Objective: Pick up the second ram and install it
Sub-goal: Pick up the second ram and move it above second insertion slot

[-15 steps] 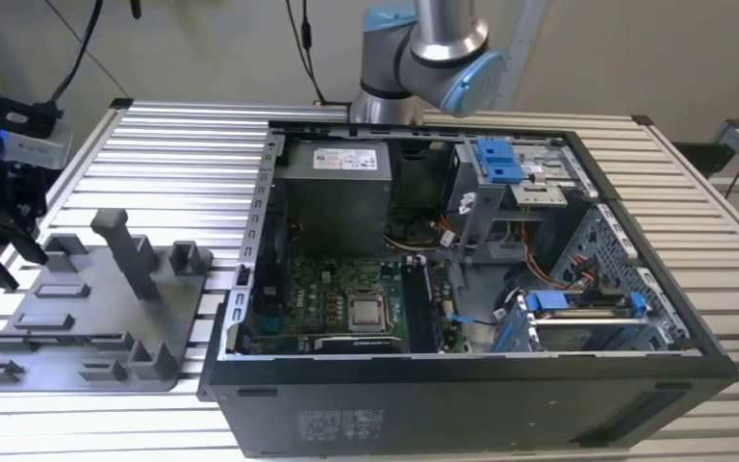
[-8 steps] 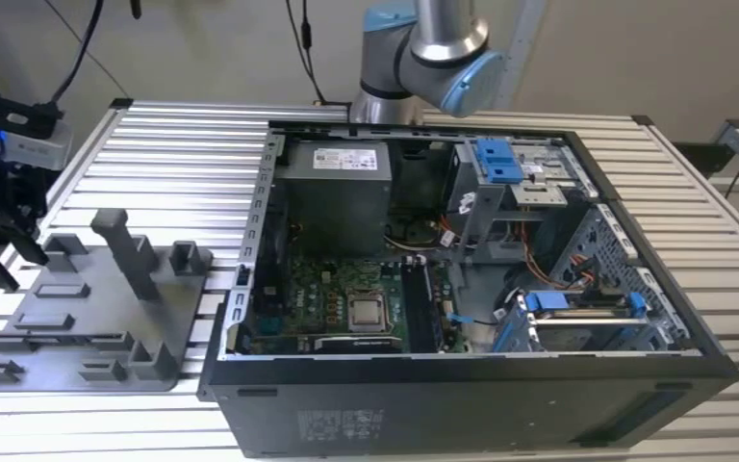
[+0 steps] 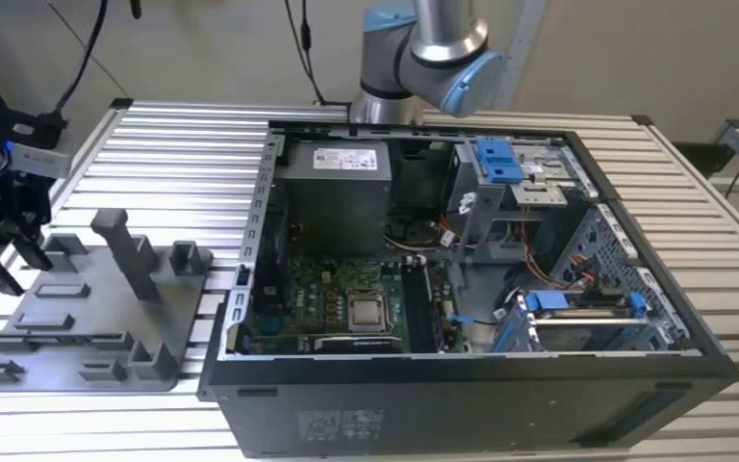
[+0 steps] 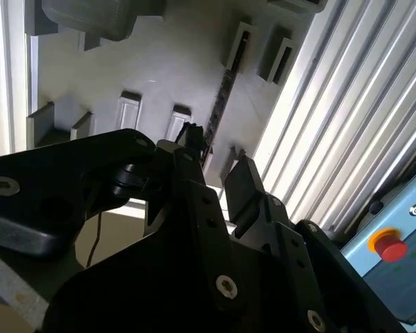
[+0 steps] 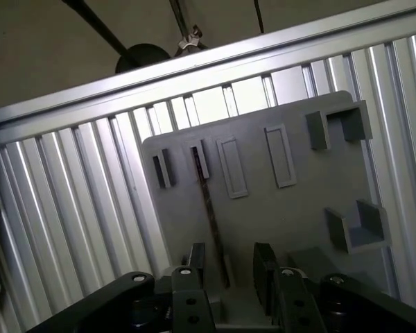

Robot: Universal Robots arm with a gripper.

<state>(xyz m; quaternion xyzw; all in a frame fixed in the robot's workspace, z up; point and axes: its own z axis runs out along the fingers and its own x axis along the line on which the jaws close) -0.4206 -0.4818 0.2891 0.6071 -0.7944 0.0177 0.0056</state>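
One end effector (image 5: 229, 255), spread, hovers over second ram (image 5: 209, 208) standing on edge in grey fixture (image 5: 298, 215).

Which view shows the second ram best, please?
The first wrist view: the second ram stands on edge in the grey fixture, nearly whole. The second wrist view shows it partly behind the end effector; the exterior view, too small to tell.
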